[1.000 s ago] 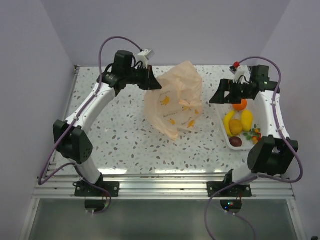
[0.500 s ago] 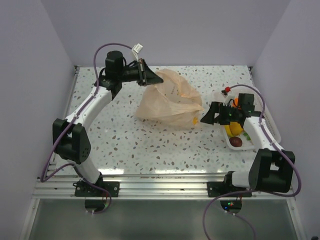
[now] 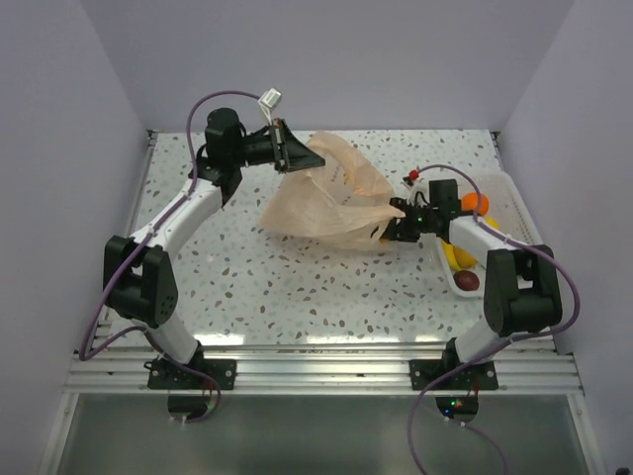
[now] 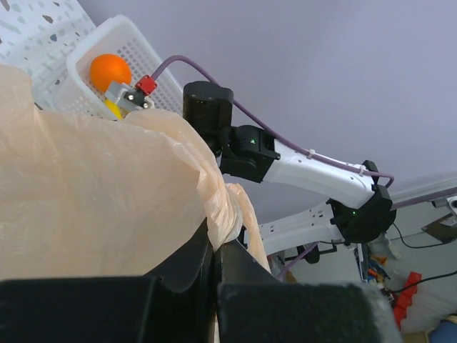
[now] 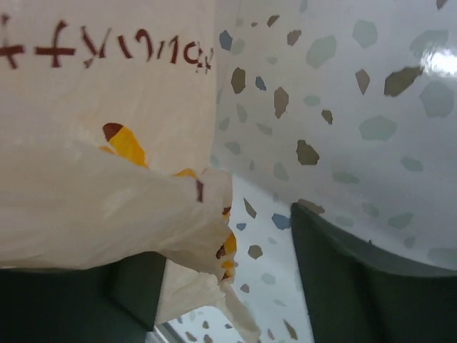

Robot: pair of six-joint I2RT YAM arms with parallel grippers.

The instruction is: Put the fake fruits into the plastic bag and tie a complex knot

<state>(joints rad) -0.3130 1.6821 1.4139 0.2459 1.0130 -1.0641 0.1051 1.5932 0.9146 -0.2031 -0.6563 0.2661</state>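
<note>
Plastic bag (image 3: 326, 206): crinkly, translucent peach-orange.

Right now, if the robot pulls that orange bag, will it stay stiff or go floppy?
Probably floppy: the plastic bag sags in crinkly folds from where the left gripper pinches it. Likely light too, since the film looks thin. It could slip out of a loose grip.

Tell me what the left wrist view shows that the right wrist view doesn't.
Only the left wrist: the orange in the white tray, the right arm, and the left fingers pinching the plastic bag. Only the right wrist: the bag's printed lettering, and the right fingers standing apart with a bag edge between them. Both: the peach-orange plastic bag.
</note>
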